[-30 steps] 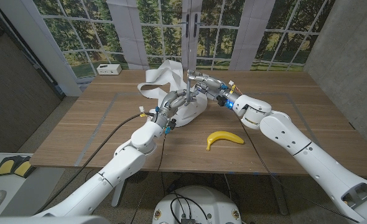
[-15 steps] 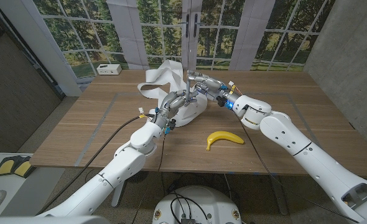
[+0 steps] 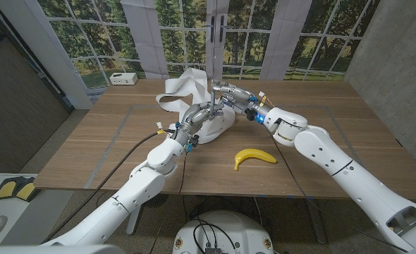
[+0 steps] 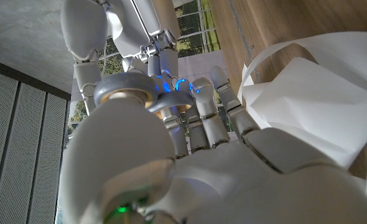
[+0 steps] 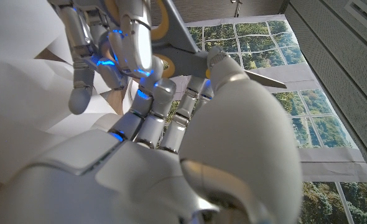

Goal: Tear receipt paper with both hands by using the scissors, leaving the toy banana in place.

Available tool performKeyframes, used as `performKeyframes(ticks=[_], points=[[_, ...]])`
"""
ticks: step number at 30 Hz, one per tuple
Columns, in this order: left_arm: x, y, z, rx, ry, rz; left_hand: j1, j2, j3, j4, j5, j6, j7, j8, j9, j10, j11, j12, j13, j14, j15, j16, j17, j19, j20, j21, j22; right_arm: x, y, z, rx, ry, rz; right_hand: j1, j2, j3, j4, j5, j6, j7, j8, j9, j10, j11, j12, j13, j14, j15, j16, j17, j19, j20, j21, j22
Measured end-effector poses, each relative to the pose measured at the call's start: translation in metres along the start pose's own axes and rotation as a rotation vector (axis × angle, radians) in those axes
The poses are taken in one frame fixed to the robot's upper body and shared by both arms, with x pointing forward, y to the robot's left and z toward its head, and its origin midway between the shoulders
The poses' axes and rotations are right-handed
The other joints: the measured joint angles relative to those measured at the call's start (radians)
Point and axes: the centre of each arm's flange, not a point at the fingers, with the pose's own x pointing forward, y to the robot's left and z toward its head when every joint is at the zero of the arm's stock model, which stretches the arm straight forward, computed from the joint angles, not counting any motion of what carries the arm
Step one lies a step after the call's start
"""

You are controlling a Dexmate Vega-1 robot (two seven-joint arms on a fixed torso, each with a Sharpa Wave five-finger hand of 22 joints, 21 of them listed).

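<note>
Right robot hand (image 5: 171, 143) holds scissors (image 5: 190, 46), handles at the left hand's thumb. Left robot hand (image 3: 196, 117) meets the scissors' handles above the paper (image 3: 183, 86); its grip is unclear. Banana (image 3: 254, 156) lies on the bench (image 3: 95, 141).

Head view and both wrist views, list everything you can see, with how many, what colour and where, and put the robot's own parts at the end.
Table: one, brown wood, under everything.
Paper: one long crumpled strip, white, at the table's middle toward the far edge, below the hands.
Scissors: one pair, grey blades with yellow at the handles, in the right hand.
Banana: one, yellow, near the front edge, apart from the paper.
Box: one, white, far left corner.
Left hand: one, white and grey, at the scissors' handles above the paper.
Right hand: one, white and grey, holding the scissors above the paper.
</note>
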Motion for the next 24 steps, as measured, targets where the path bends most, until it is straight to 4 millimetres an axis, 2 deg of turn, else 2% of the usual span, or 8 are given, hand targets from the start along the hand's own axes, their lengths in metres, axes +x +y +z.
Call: performKeyframes(ticks=[4,9,12,13,15,17,20,24], points=[[0.0005,0.0007,0.0002,-0.009,-0.008,-0.004,0.0,0.0,0.003,-0.003,0.0,-0.004,0.004,0.0,0.0,0.003,0.003,0.0,0.0,0.005,-0.001,-0.004,0.001,-0.004,-0.004,0.006,0.0,0.0004,0.0001,0.0002,-0.001,0.002,0.001,0.0,0.0,0.0,0.0,-0.001,-0.013,-0.001,-0.003,0.0,0.0,0.0,-0.001,0.0,0.0,0.0,0.0,0.0,0.0,0.0,0.0,-0.006],[0.0013,0.0013,0.0003,-0.012,-0.011,-0.005,0.004,-0.004,0.003,-0.003,0.008,-0.004,0.006,0.0,0.0,0.001,0.005,0.0,0.0,0.005,-0.001,-0.007,0.001,-0.004,-0.004,0.013,0.0,0.0004,0.0001,0.0001,-0.001,0.003,0.001,0.0,0.0,0.0,0.0,0.004,-0.038,0.01,-0.021,0.0,0.0,0.0,-0.005,0.0,-0.017,0.003,-0.006,0.0,0.004,-0.001,0.0,-0.014],[0.0014,0.0014,0.0011,-0.014,-0.015,-0.006,0.004,-0.004,0.003,-0.003,0.008,-0.003,0.007,0.0,0.0,0.001,0.005,0.001,0.0,0.006,0.0,-0.011,0.001,-0.004,-0.004,0.016,0.0,0.0004,0.0,0.0001,-0.002,0.003,0.001,-0.002,0.002,-0.014,0.014,0.004,-0.074,0.017,-0.039,0.0,0.0,-0.001,-0.021,0.0,-0.039,0.006,-0.023,-0.005,0.003,-0.001,-0.001,-0.027],[0.0015,0.0015,0.001,-0.014,-0.015,-0.005,0.004,-0.004,0.003,-0.003,0.008,-0.003,0.007,0.0,0.0,0.001,0.005,0.002,0.0,0.006,0.0,-0.011,0.001,-0.004,-0.004,0.017,0.0,0.0004,0.0,0.0003,-0.004,0.002,0.001,-0.012,0.012,-0.022,0.022,0.004,-0.093,0.018,-0.045,0.0,-0.012,-0.013,-0.029,0.002,-0.05,0.009,-0.031,-0.005,-0.002,-0.006,-0.002,-0.035],[0.0018,0.0022,0.0006,-0.017,-0.014,-0.003,0.004,-0.004,0.005,-0.005,0.008,-0.002,0.009,0.0,0.0,0.001,0.005,0.007,0.0,0.006,0.0,-0.011,0.001,-0.004,-0.003,0.02,0.004,0.0002,-0.0004,-0.0003,-0.006,0.002,0.004,-0.074,0.015,-0.038,0.042,-0.009,-0.145,0.017,-0.054,0.003,-0.055,-0.035,-0.052,0.055,-0.077,0.012,-0.051,-0.005,-0.029,-0.005,-0.002,-0.041],[0.002,0.0025,0.0005,-0.019,-0.014,-0.002,0.004,-0.004,0.005,-0.005,0.008,-0.002,0.009,0.0,0.0,0.001,0.005,0.008,0.0,0.006,0.001,-0.011,0.001,-0.01,0.002,0.021,0.005,0.0001,-0.0007,-0.0006,-0.009,0.001,0.007,-0.145,0.008,-0.049,0.062,-0.031,-0.195,0.022,-0.058,0.005,-0.117,-0.028,-0.081,0.063,-0.093,0.017,-0.066,-0.005,-0.039,-0.002,-0.006,-0.055],[0.0022,0.0023,0.0012,-0.025,-0.019,-0.004,0.004,-0.004,0.005,-0.005,0.009,-0.001,0.009,0.0,0.0,0.001,0.005,0.009,0.0,0.006,0.001,-0.011,0.001,-0.013,-0.002,0.024,0.005,-0.0005,-0.0018,-0.0018,-0.01,-0.001,0.008,-0.239,-0.015,-0.081,0.1,-0.058,-0.25,0.033,-0.062,0.005,-0.177,-0.018,-0.113,0.065,-0.103,0.02,-0.078,-0.005,-0.039,-0.002,-0.01,-0.073],[0.0025,0.0024,0.0022,-0.032,-0.025,-0.004,0.004,-0.004,0.006,-0.006,0.015,-0.006,0.011,0.0,0.0,-0.002,0.008,0.009,0.0,0.006,0.001,-0.018,0.001,-0.013,-0.002,0.028,0.005,-0.0015,-0.003,-0.0016,-0.01,-0.009,0.007,-0.313,-0.042,-0.111,0.118,-0.07,-0.289,0.039,-0.062,0.003,-0.214,-0.012,-0.135,0.069,-0.108,0.022,-0.083,-0.009,-0.038,-0.002,-0.012,-0.093]])
